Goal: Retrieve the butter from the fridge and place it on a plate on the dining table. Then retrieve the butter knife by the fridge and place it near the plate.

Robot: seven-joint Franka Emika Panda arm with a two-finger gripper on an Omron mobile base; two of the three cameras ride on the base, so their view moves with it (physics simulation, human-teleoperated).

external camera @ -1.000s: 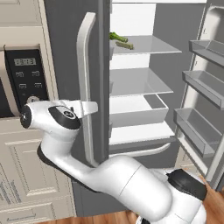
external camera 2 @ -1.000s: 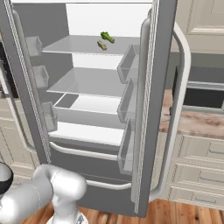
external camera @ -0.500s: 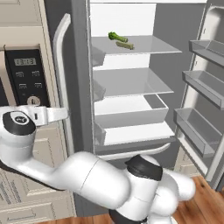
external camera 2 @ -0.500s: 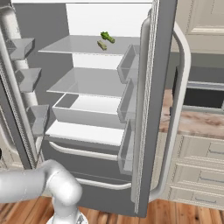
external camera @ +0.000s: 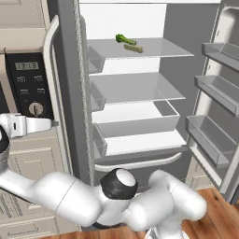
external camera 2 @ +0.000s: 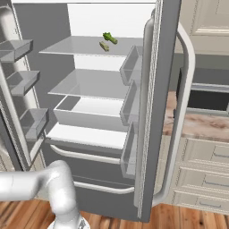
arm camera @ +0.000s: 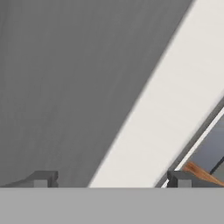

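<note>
I see my dark two-finger claw spread wide, empty; the small pale yellowish butter stick is out of view.

Fridge: tall, dark grey, both doors swung open, white shelved interior, pale curved handles. Butter: small pale stick lying on top shelf, just beside green vegetable.
</note>
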